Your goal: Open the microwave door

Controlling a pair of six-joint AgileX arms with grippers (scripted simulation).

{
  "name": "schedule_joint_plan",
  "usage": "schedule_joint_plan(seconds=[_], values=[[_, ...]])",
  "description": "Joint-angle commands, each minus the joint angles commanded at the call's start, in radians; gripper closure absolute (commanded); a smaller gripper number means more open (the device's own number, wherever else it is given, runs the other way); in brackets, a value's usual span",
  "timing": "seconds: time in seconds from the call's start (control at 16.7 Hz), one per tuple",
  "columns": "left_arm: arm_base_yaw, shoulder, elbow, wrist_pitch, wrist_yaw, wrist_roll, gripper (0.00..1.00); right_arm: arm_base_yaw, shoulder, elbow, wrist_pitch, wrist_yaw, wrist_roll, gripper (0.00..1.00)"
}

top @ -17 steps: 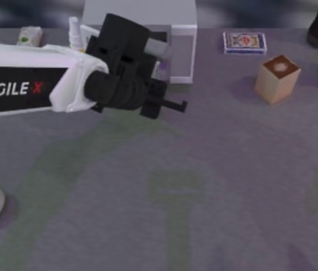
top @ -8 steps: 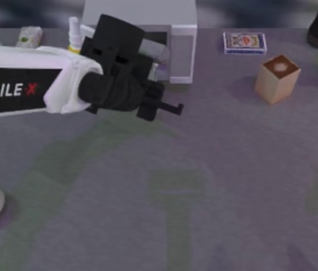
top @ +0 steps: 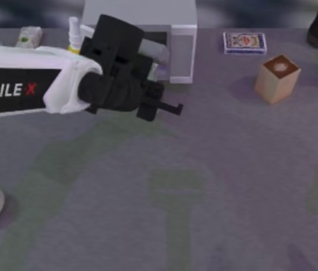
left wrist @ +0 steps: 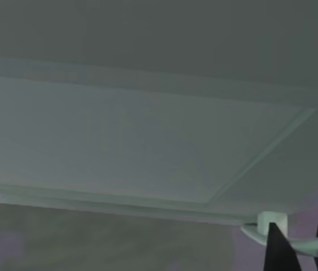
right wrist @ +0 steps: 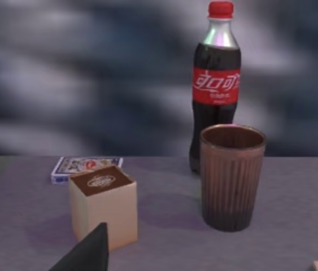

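A: At the table's (top: pixel 164 197) far edge, left of centre — the microwave (top: pixel 147 14), white-grey box. What's at its front?
B: Left hand (top: pixel 170 106), black, on the white AgileX arm reaching in from the left. It sits just before the microwave door (top: pixel 182 53), whose white frame shows beside the hand.
A: Fingers?
B: Left wrist view: two dark fingertips (left wrist: pixel 276 248) standing apart, either side of the slim white handle (left wrist: pixel 271 226) at the door's edge. Contact with the handle: cannot tell.
A: Door window?
B: Grey pane fills most of the left wrist view.
A: Right hand?
B: Not seen from above. One dark finger (right wrist: pixel 88 254) in its own wrist view; apart or together, cannot tell.
A: Other items?
B: Right side: tan box (top: pixel 277 78), card pack (top: pixel 244 43), cola bottle (right wrist: pixel 216 84), brown cup (right wrist: pixel 232 176).
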Motion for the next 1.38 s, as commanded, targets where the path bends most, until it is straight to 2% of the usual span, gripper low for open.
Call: schedule_joint_plan(seconds=[0.72,1.38], values=[[0.000,0.000,0.000,0.000,0.000,0.000,1.00,0.000,0.000,0.000,0.000,0.000,0.000,0.00],[0.021,-0.025,-0.035,0.008,0.049,0.056,1.00,0.000,0.000,0.000,0.000,0.000,0.000,0.00]])
